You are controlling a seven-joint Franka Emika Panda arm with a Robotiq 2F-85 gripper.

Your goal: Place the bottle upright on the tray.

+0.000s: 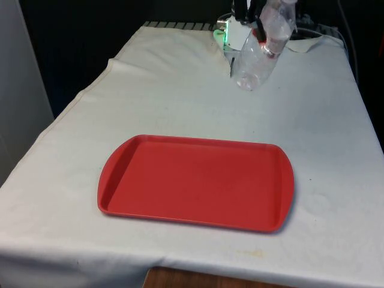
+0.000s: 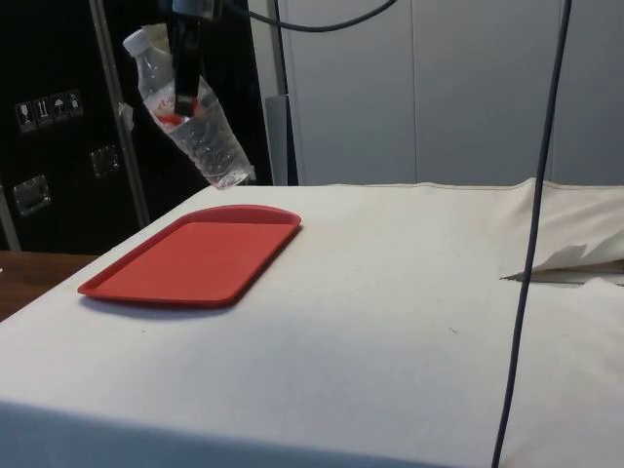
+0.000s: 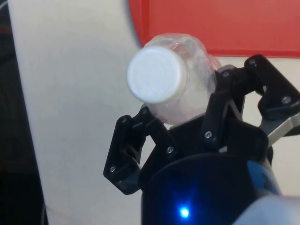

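Note:
A clear plastic bottle [image 1: 259, 53] with a white cap and a red label band hangs tilted in the air, cap end up and base end down. My gripper [image 1: 263, 33] is shut on it around the label, above the front part of the table. In the side view the bottle [image 2: 193, 119] leans with its base toward the table, held by the gripper [image 2: 185, 90] high above the red tray [image 2: 190, 258]. The wrist view looks down past the white cap [image 3: 157, 75], with the gripper [image 3: 185, 110] clamped on the bottle's body. The tray [image 1: 195, 183] lies flat and bare near the table's front edge.
White cloth covers the table. A dark cable [image 2: 531, 244] hangs down across the side view, near a fold in the cloth [image 2: 565, 258]. White cables [image 1: 306, 42] lie at the far end. The table's edge drops off at the front view's left.

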